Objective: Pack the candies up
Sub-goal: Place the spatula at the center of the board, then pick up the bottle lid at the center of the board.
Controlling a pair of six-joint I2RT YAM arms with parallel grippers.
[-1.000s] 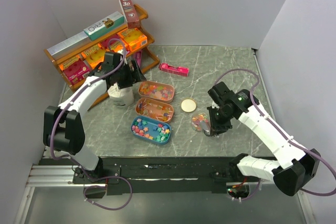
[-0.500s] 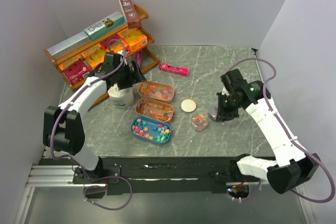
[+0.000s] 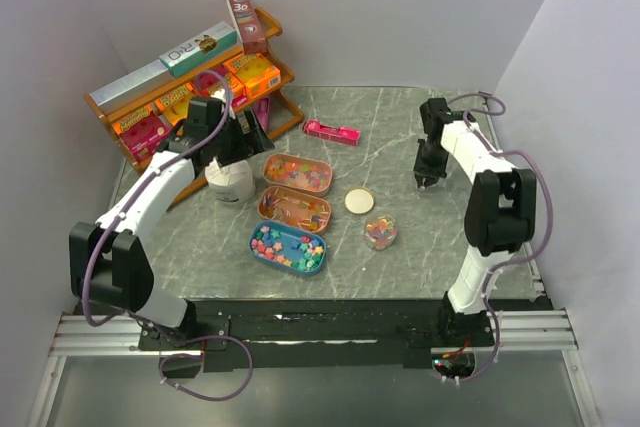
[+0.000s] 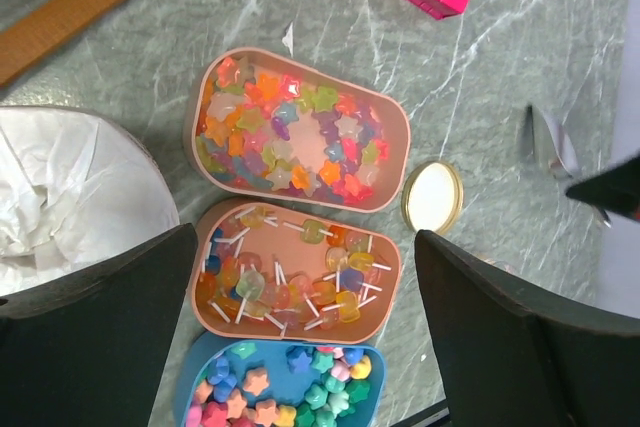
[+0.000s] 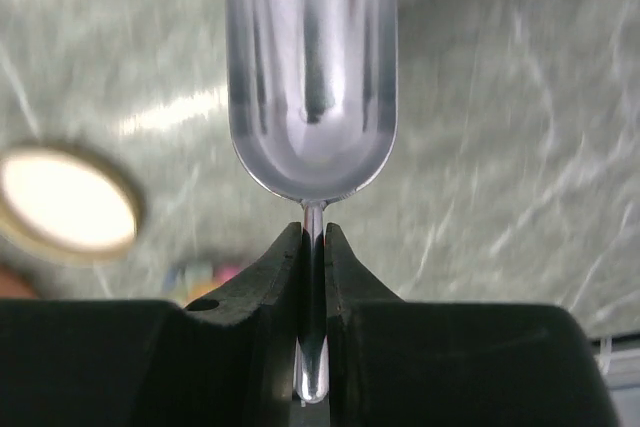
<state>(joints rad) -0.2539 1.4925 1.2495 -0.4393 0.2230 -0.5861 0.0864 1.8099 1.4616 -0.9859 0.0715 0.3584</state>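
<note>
Candies (image 3: 288, 247) heaped in three open trays (image 3: 251, 243) mid-bench (image 3: 450, 247), plus a smaller share in a little round jar (image 3: 380, 233) at 4 o'clock of them. Loose lid (image 3: 359, 200) lying at 11 o'clock of the jar, so not capped yet. Right gripper (image 3: 424, 179) hanging well off at 2 o'clock of the jar, over bare stone. Left gripper (image 3: 250, 137) up at 10 o'clock of the trays, above a white pot (image 3: 230, 182). Wooden rack (image 3: 190, 87) of boxes beyond at 10 o'clock, pink box (image 3: 332, 131) lying at 12.

Over to the left wrist: spread wide, nothing between the fingers (image 4: 110, 327). Star sweets at 12 o'clock, stick sweets dead centre, more stars at 6, lid at 3, pot at 9.

Right wrist now: clamped tight on the thin handle of a spoon (image 5: 312, 67), bowl bare, not one sweet aboard. Lid blurred at 9 o'clock, flecks of colour at 7, probably the jar.

Looks like the scooping is done and the spoon is being put away. Next, most likely: set the spoon down on the bare stone and let go of it. Mind the lid just beside the jar, and the left arm close over the trays' 10 o'clock side.
</note>
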